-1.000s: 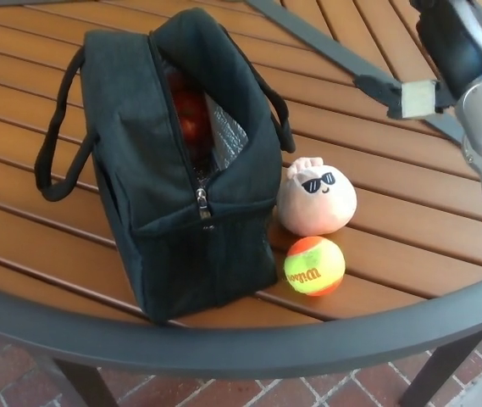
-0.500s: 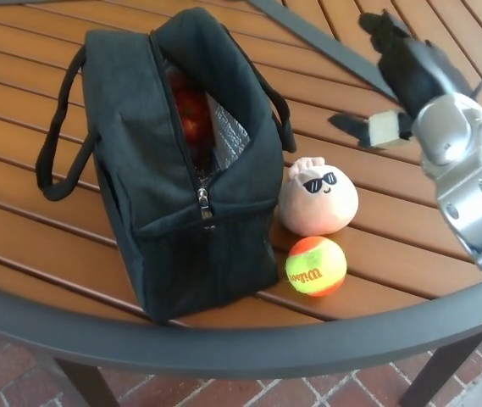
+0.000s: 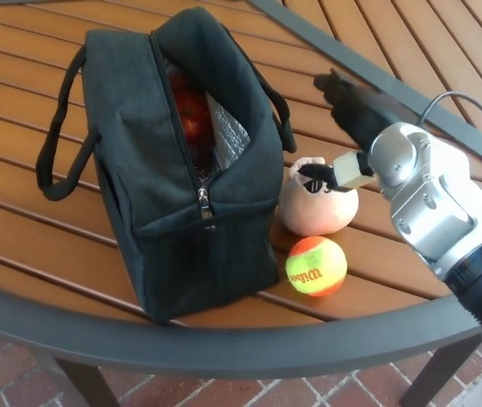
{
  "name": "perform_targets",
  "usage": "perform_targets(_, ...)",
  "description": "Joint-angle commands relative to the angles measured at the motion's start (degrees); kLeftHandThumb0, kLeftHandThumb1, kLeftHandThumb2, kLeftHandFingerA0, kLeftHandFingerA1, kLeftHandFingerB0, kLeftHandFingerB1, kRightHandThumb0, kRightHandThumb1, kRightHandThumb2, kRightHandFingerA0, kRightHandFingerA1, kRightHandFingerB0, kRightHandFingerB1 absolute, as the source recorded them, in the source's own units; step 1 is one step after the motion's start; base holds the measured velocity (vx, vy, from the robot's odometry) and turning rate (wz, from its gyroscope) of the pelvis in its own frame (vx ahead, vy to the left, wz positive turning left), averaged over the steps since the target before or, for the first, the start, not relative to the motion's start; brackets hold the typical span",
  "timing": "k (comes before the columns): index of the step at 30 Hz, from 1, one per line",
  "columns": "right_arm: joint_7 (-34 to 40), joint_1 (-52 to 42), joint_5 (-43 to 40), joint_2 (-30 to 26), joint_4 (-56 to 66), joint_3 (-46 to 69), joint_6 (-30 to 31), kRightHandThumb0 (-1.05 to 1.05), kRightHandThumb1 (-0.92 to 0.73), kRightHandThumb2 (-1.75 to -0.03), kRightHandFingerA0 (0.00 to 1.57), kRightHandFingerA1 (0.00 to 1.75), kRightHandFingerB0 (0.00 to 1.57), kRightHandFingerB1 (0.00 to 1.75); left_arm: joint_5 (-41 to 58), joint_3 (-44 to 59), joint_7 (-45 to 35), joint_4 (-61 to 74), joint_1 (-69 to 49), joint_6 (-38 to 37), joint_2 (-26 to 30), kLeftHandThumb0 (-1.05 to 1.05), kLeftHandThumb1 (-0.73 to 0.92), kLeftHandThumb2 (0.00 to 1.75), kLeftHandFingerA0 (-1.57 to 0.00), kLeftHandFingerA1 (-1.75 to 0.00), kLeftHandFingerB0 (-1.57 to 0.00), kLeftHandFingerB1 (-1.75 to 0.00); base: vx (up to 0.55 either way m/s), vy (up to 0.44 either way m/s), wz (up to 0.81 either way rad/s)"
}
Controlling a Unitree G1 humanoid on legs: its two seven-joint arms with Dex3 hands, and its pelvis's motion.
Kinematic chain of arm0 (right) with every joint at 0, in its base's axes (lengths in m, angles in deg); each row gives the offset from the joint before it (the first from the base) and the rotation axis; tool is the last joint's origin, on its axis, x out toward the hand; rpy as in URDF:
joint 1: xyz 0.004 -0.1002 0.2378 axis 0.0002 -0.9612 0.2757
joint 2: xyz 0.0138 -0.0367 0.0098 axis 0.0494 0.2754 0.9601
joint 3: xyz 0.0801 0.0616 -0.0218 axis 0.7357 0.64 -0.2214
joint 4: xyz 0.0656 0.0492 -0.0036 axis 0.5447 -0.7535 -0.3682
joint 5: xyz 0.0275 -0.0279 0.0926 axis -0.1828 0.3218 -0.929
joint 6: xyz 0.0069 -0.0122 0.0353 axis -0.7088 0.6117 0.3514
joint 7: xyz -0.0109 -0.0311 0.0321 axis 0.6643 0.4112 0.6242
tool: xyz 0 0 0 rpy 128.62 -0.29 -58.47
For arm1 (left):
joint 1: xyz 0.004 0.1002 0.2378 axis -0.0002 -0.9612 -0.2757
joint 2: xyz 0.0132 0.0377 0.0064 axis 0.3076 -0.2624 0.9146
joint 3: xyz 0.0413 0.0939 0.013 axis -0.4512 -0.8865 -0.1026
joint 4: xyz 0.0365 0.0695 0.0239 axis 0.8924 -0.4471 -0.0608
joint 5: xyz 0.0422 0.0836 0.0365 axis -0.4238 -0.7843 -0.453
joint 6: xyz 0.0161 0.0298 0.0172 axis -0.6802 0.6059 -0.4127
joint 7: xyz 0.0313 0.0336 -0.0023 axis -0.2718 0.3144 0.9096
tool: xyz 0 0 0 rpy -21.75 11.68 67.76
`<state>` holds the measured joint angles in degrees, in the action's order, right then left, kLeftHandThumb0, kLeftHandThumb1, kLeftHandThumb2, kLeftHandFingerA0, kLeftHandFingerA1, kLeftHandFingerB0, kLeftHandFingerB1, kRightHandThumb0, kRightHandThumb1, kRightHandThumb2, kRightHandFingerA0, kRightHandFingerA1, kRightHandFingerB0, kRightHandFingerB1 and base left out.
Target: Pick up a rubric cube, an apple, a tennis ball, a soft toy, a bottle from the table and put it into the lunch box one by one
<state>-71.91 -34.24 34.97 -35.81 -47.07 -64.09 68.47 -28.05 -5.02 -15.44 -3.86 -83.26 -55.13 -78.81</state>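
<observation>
A black lunch box (image 3: 177, 170) stands unzipped on the wooden table, with a red apple (image 3: 190, 114) showing inside against the silver lining. To its right lies a peach soft toy (image 3: 315, 210) with sunglasses, and a yellow-orange tennis ball (image 3: 315, 265) rests just in front of it. My right hand (image 3: 346, 127) hovers over the toy from the right, fingers apart, thumb (image 3: 321, 176) across the toy's face, holding nothing. The left hand does not show. No cube or bottle is visible.
The table (image 3: 410, 220) has brown slats and a dark metal rim (image 3: 224, 343) curving along the near edge. A dark metal bar (image 3: 308, 38) crosses the slats at the back right. Brick floor lies below.
My right hand has come down and to the left from the upper right corner, arriving over the soft toy. The bag, toy and ball have not moved.
</observation>
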Motion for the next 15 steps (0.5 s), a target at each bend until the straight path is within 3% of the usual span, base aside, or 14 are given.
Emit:
perform_targets(1, -2.23, 0.76, 2.16, 0.03, -4.02, -0.83, -2.95, -0.47, -0.65, -0.6, 0.32, 0.55, 0.41, 0.38, 0.37, 0.38, -0.65, -0.01, -0.12, -3.29, 0.27, -0.16, 0.44, 1.18, -1.0, -1.3, -0.91, -1.16, 0.0, 0.0, 0.0)
perform_targets(9, -4.63, 1.49, 5.23, 0.08, -7.66, -4.17, -2.92, -0.5, -0.65, -0.6, 0.31, 0.58, 0.4, 0.39, 1.89, 1.92, -2.24, 0.36, 0.04, -3.1, -0.09, -0.13, 0.47, 1.12, -1.02, -1.23, -0.9, -1.14, 0.0, 0.0, 0.0)
perform_targets(10, -5.28, 1.29, 5.43, 0.31, -7.65, -4.86, -3.05, -0.51, -0.65, -0.59, 0.3, 0.55, 0.48, 0.43, 0.82, 1.16, -1.22, 0.41, 0.08, -2.97, 0.05, -0.21, 0.48, 1.05, -1.04, -1.16, -0.94, -1.04, 0.0, 0.0, 0.0)
perform_targets(15, -7.18, 1.42, 6.68, 1.3, -8.59, -7.21, -3.96, -0.52, -0.7, -0.61, 0.32, 0.54, 0.45, 0.42, -0.51, -0.01, 0.19, 0.62, 0.15, -2.75, 0.06, -0.21, 0.48, 1.06, -1.06, -1.15, -0.94, -1.03, 0.0, 0.0, 0.0)
